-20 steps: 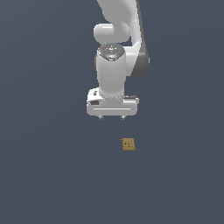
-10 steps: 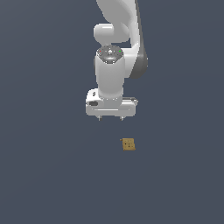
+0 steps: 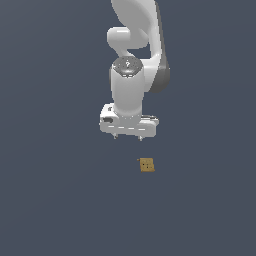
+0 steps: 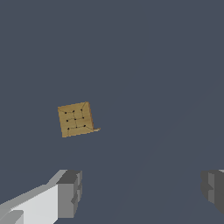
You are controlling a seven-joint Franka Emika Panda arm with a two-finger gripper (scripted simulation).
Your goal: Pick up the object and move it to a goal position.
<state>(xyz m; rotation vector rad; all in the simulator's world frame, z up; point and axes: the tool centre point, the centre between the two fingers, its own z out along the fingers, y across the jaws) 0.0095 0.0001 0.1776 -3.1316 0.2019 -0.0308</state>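
Note:
The object (image 3: 146, 165) is a tiny tan-brown squarish block with small dark dots on its face, lying on the dark grey floor. My white gripper (image 3: 128, 137) hangs above the floor, up and toward the exterior view's left of the block, not touching it. Its jaws stand wide apart and hold nothing. In the wrist view the block (image 4: 76, 119) lies flat ahead of the gripper (image 4: 142, 190), off to the side of one grey fingertip (image 4: 70, 193), outside the gap between the fingers.
A plain dark grey floor (image 3: 60, 200) fills both views. The white arm (image 3: 135, 45) rises above the gripper.
The gripper has shifted slightly toward the exterior view's right and a little lower, closer to the block. The block has not moved.

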